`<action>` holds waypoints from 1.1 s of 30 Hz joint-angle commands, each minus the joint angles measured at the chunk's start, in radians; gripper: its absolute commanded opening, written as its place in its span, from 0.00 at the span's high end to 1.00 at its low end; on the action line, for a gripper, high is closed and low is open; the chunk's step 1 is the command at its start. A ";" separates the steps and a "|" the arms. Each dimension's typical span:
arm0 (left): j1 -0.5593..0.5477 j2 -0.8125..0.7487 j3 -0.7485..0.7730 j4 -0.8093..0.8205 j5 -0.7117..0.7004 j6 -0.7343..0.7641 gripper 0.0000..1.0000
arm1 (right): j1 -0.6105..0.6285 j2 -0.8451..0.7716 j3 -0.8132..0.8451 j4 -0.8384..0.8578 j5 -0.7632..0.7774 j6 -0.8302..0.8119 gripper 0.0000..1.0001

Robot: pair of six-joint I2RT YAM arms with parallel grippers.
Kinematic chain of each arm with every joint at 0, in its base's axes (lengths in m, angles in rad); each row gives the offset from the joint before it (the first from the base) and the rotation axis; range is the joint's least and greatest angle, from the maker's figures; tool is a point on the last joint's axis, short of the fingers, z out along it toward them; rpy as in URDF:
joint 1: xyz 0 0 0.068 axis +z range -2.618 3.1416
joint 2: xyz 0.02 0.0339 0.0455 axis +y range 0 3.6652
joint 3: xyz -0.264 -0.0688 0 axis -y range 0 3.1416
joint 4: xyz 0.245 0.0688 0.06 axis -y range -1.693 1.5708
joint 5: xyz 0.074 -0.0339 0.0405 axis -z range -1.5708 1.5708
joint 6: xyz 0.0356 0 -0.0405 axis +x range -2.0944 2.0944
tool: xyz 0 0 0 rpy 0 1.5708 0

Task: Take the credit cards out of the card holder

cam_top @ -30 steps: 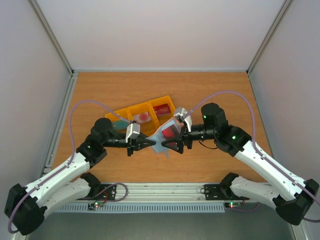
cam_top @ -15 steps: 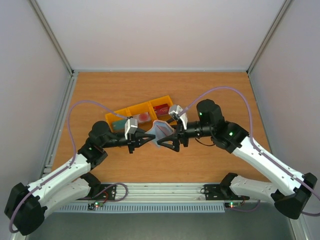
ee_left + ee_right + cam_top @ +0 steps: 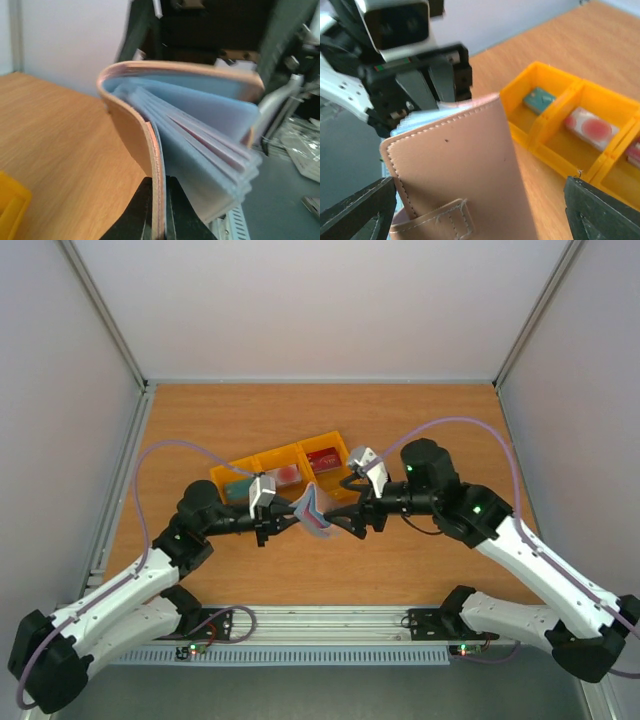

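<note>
left gripper: black fingers pinched together on the edge of one taupe cover of the card holder, near the fold; holder is lifted off the table
right gripper: jaws spread wide, one dark finger on each side of the holder's outer cover; the left wrist view does not show it closing on the cover, and no contact is visible
card holder: in the air between the two grippers, over the table's middle, just in front of the tray; half open in a v, spine curved
holder outside: taupe-brown, smooth leather-like skin, pale stitching along the rim, rounded corners, a small sewn strap tab low on the cover
holder inside: pale blue-grey lining, a stack of thin translucent sleeves fanned out, edges slightly staggered; faint pink tint between sleeves, cannot tell what it is
tray: yellow glossy plastic, three rectangular compartments in a row, thin upright dividers, sits flat on the table at a slant
teal card: small thin rectangle, lying in the tray's left end compartment
whitish-pink card: red round blotch on it, lying flat in the middle compartment
dark red card: in the right end compartment, flat
table: orange-brown wood-grain laminate, matte, flat
arms: white shells with black joints, lilac cable looped above each, both reaching inward so the grippers face each other
</note>
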 commanded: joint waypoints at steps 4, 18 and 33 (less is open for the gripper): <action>0.000 -0.007 0.149 -0.536 -0.342 -0.045 1.00 | 0.005 -0.005 -0.038 0.002 0.087 0.028 0.06; -0.002 0.038 0.181 -0.549 -0.331 -0.093 1.00 | 0.066 0.075 -0.132 0.186 0.207 0.091 0.07; -0.003 0.043 0.173 -0.520 -0.338 -0.160 1.00 | 0.352 0.252 -0.088 0.210 0.737 0.013 0.09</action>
